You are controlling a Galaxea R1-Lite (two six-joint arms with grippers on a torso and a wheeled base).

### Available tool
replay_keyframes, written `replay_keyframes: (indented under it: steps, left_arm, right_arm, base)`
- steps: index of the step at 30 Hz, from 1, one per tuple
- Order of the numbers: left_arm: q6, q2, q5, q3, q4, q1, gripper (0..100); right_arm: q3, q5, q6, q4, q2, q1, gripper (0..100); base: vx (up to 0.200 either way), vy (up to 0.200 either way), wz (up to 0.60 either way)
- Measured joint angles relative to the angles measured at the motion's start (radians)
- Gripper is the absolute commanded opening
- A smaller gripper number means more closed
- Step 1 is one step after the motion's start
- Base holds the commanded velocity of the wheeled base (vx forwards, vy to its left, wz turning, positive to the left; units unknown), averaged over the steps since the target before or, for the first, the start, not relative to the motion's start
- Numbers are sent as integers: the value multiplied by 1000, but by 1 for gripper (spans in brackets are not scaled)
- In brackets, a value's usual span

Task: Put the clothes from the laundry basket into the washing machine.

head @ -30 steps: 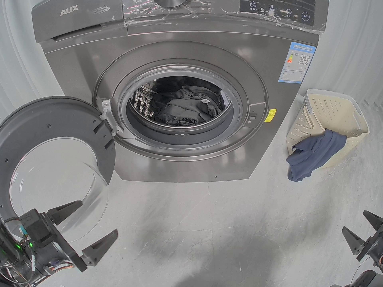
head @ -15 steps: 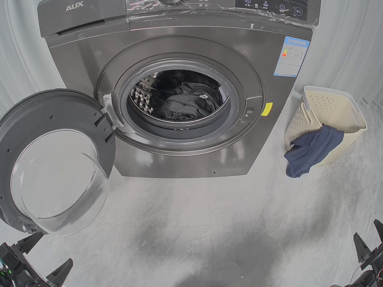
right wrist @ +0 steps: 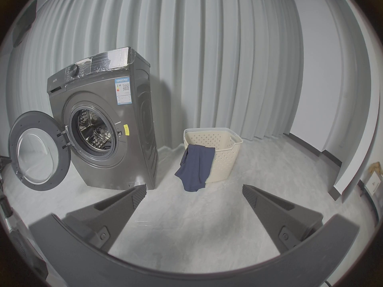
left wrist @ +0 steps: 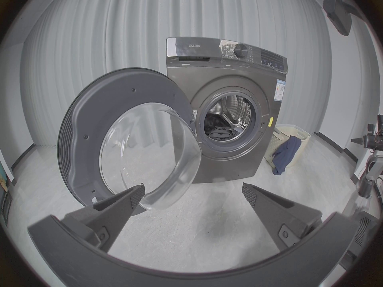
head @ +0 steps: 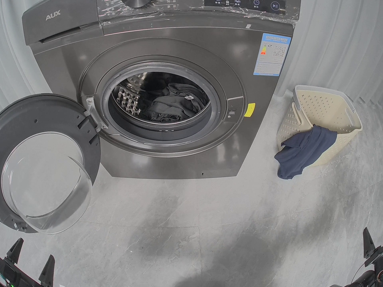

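A grey washing machine (head: 159, 36) stands ahead with its round door (head: 44, 160) swung wide to the left. Dark clothes (head: 169, 104) lie in the drum. To its right a cream laundry basket (head: 339, 116) sits on the floor, and a navy garment (head: 303, 150) hangs over its front rim down to the floor. My left gripper (head: 32, 258) is low at the near left, open and holding nothing. My right gripper (right wrist: 191, 192) is open too, well short of the navy garment (right wrist: 194, 166) and the basket (right wrist: 223, 140).
Pale marbled floor (head: 207, 228) stretches between me and the machine. White curtain (head: 343, 32) hangs behind the machine and basket. The open door (left wrist: 123, 140) juts out over the floor on the left side.
The camera has drawn back and turned right, so machine and basket sit farther left in the picture. Both grippers have sunk toward the lower corners. The left gripper stays open.
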Motion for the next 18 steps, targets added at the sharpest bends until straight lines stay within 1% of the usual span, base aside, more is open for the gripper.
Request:
replay_keyframes:
  steps: [1,3,5,6,7,8,14,18]
  left_arm:
    - [-1,-8,0,0,1,4,100]
    - [-3,-22,1,0,4,8,100]
    - [-2,-31,1,0,6,9,100]
    - [-4,-35,1,0,8,8,100]
    - [-8,-37,2,0,9,7,100]
    - [-11,-40,3,0,10,6,100]
    - [-5,-47,4,0,10,4,100]
    - [-9,-49,13,0,11,3,100]
  right_arm:
    - [0,28,-2,6,-6,-13,100]
    - [0,112,-3,26,-22,-33,100]
    - [0,174,-4,43,-35,-42,100]
    - [0,194,-8,52,-42,-46,100]
    - [0,204,-14,60,-47,-49,100]
    - [0,209,-20,64,-52,-51,100]
    - [0,213,-30,68,-67,-56,100]
    - [0,216,-32,67,-71,-56,100]
  base:
    - [0,0,0]
    - [0,0,0]
    - [0,0,0]
    - [0,0,0]
    - [0,0,0]
    - [0,-200,0]
    - [0,-200,0]
    - [0,-200,0]
